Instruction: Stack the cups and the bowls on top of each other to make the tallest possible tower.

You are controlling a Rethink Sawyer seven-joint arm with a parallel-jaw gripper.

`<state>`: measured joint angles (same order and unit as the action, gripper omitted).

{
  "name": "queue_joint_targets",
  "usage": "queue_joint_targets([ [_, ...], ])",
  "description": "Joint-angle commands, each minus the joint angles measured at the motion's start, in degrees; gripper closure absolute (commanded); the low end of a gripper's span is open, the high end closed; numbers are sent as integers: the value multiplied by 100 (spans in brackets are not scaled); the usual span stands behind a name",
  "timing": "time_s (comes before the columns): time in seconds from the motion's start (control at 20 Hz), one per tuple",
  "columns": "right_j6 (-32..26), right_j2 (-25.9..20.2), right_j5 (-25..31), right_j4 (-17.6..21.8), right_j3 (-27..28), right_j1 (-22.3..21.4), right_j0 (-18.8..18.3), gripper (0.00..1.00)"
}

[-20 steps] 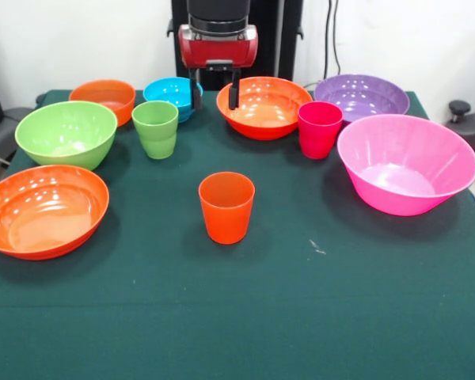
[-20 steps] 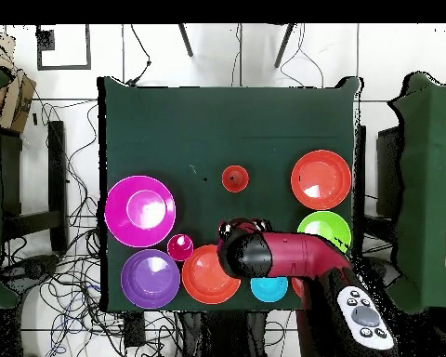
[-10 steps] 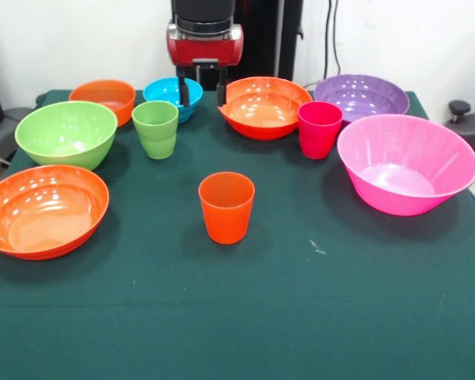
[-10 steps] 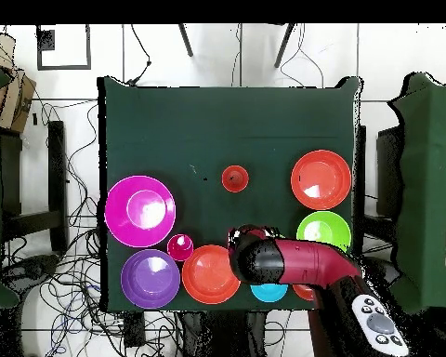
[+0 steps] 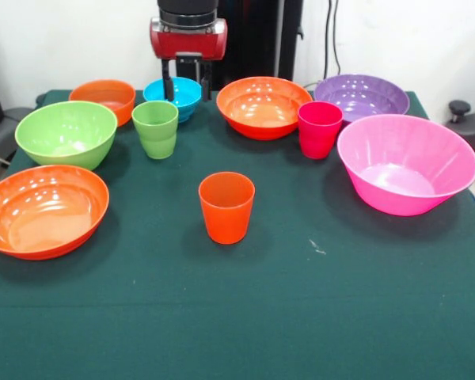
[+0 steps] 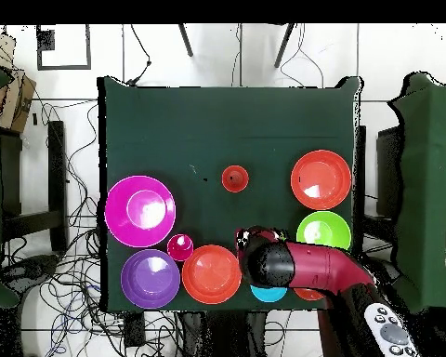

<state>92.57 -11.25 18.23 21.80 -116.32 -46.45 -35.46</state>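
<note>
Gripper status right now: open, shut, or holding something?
Gripper: open and empty, fingers apart in front of the small glossy blue plastic bowl.

Dark green tabletop (image 5: 317,317) under a bright spread: deep pink bowl (image 5: 406,164), purple bowl (image 5: 362,96), glossy orange bowl (image 5: 263,106), a second wide orange bowl (image 5: 43,210), lime green bowl (image 5: 66,133), small orange bowl (image 5: 104,99), small blue bowl (image 5: 174,96). Cups: light green cup (image 5: 155,129), orange cup (image 5: 226,207), magenta-red cup (image 5: 319,129). Red and black hand (image 5: 186,77) in front of the blue
</note>
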Motion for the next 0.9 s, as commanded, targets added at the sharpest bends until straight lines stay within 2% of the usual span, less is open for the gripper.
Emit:
queue_joint_targets([
  [0.05,66,-299,-187,550,-179,412,88,0],
  [0.65,26,-372,-331,731,327,972,18,0],
  [0.9,-112,-472,-195,765,347,949,-138,0],
])
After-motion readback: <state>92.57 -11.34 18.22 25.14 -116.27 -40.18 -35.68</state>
